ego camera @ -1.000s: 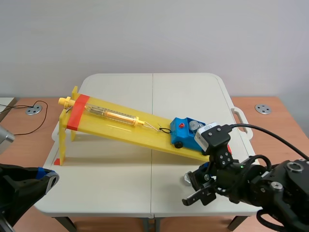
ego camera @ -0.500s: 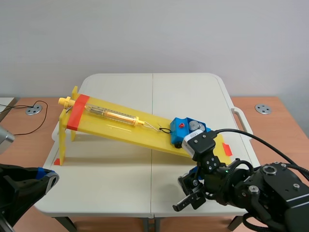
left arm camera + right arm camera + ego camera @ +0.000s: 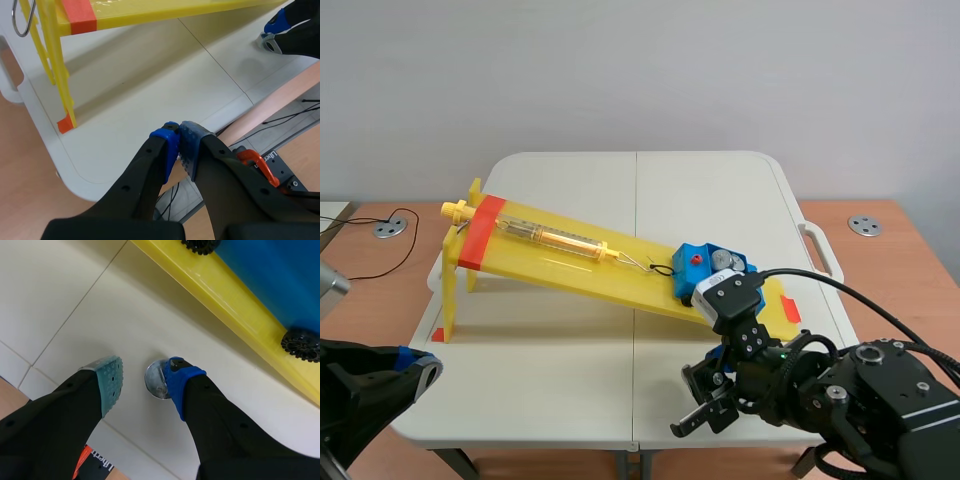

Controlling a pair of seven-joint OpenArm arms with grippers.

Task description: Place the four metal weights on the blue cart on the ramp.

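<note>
Near the front edge of the surface [image 3: 570,180], the right fingers [image 3: 180,385] stand partly open astride one metal weight [image 3: 156,380]. The blue pad touches its rim and the other pad is clear. Behind sits the blue cart [image 3: 703,270], low on the yellow ramp [image 3: 570,250], carrying grey weights [image 3: 723,260] too small to count. In the scene view the right arm [image 3: 840,390] now hides the loose weight, which showed a second ago. At the front-left corner, the left fingers [image 3: 179,145] are closed on nothing.

arms [image 3: 860,385]: black, bulky | pincer pads [image 3: 111,375]: dotted, blue and teal | wrist block [image 3: 728,290]: white | cable [image 3: 800,273]: black
</note>
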